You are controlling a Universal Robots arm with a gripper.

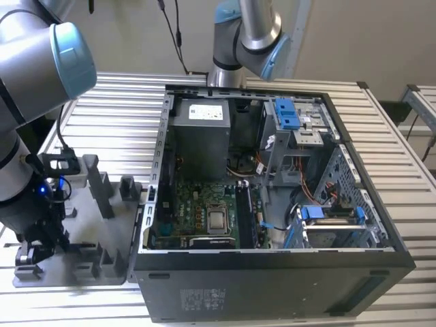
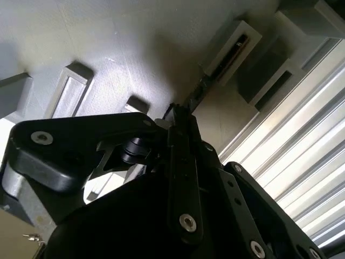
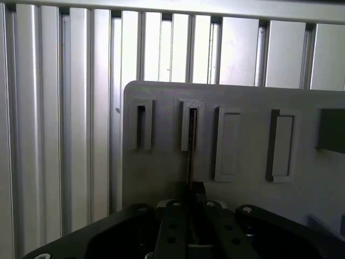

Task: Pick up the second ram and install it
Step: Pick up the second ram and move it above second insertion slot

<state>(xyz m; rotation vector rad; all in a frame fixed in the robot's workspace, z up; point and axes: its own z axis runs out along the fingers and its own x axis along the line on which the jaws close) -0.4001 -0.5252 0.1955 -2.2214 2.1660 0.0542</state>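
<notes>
Claw [image 3: 197, 190] low over grey fixture [image 3: 242, 108], pinching second ram [image 3: 190, 164], arm [image 1: 27, 170] reaching down

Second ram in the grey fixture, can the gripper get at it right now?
Likely yes: in the first wrist view the gripper looks shut on the second ram, which stands in a slot of the grey fixture; nothing lies between.

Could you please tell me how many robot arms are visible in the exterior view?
2. The near robot arm is at the exterior view's left, above the grey fixture plate; the far robot arm rises behind the open computer case. Both run out of frame; more may stand outside it.
</notes>
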